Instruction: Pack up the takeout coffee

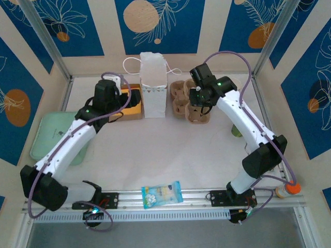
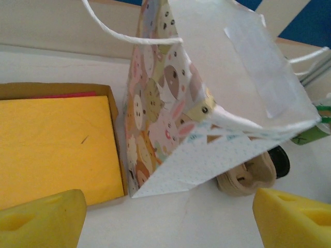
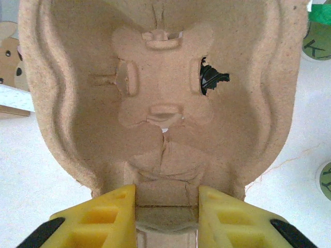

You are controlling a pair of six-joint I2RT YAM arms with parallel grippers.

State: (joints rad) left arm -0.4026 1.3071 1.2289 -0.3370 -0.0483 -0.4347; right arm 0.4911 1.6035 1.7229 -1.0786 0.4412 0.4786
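Takeout coffee (image 1: pixel 236 130), a green-patterned cup, is being half hidden by the right arm (image 1: pixel 248 124), well to the right of the white paper bag (image 1: pixel 153 85) on the counter (image 1: pixel 170 155); little more of it can be told. Just right of the bag, the brown pulp cup carrier (image 1: pixel 181 101) is being gripped at its rim by the right end effector (image 3: pixel 166 206), whose yellow fingers (image 3: pixel 111 212) are being pressed against either side of a moulded tab. The left end effector (image 2: pixel 165 222) is being held released, its pads (image 2: pixel 41 219) wide apart, just left of the bag and facing it. Left of the bag, a cardboard box (image 2: pixel 116 139) is being filled by a yellow sheet (image 2: pixel 51 144). A blue snack packet (image 1: pixel 162 194) is being shown in front of the bag, at the counter's near edge.
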